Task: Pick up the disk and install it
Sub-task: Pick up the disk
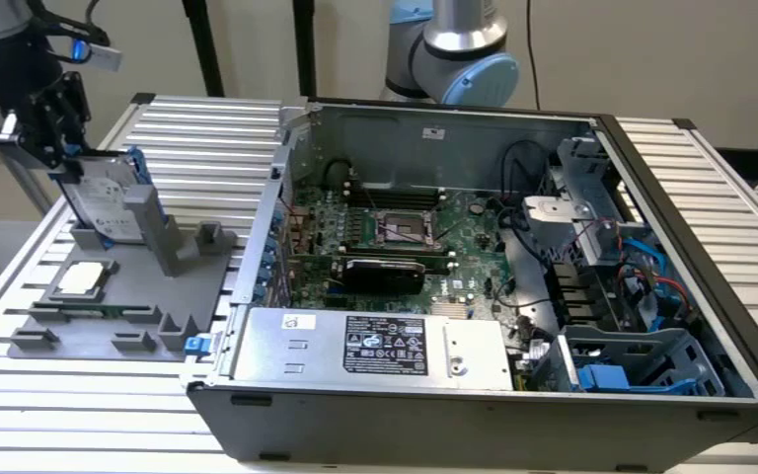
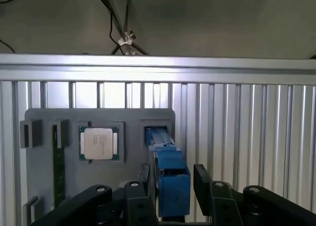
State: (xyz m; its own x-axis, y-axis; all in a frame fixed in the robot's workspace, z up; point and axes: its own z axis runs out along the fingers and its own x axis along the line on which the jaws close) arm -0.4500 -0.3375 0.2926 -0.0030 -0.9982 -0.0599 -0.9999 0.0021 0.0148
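Upright silver-grey disk (image 1: 96, 197), blue-edged, claw (image 2: 173, 174) astride its top

Beside the case (image 1: 485, 415), on the exterior view's left, we see open bench (image 1: 194, 128) apart from the grey fixture (image 1: 142, 296) with the disk (image 1: 103, 202) upright in it. Case top is open; inside it, cables (image 1: 643, 276) and the power supply (image 1: 366, 346) crowd its near wall.

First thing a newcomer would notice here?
The open computer case dominates the exterior view's centre and right, motherboard exposed. At the exterior view's left, the gripper is at the disk, which stands on edge in a grey fixture tray beside a processor chip.
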